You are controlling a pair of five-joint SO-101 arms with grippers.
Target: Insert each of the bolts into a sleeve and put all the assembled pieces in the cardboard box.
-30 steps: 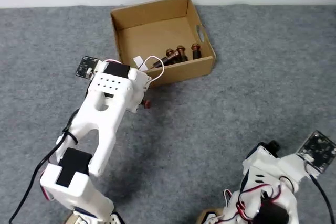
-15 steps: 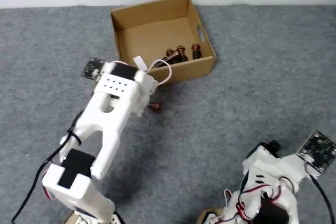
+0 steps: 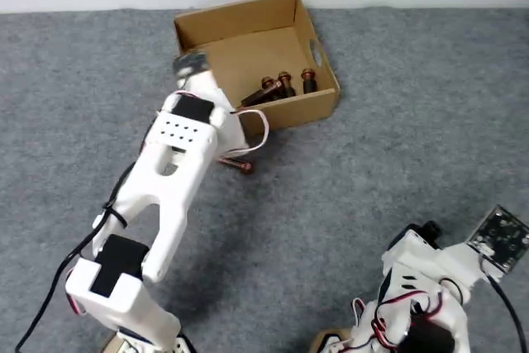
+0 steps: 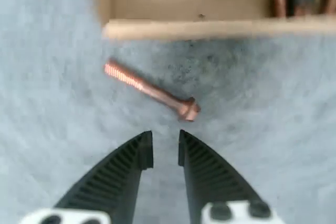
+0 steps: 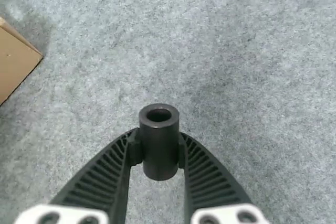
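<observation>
Copper bolt [image 4: 149, 90] lies flat on the grey carpet [image 4: 273, 103] just beyond the left gripper [image 4: 165, 148] — head nearest the tips, long axis slanting across the gripper's line, threaded end toward the near wall of the cardboard box [image 4: 210, 29] close behind. The left arm is much the nearer one. Its jaws stand a narrow gap apart, holding nothing. The right gripper [image 5: 157, 148], well apart, pinches a black sleeve [image 5: 159, 129] upright — bore unfilled.
</observation>
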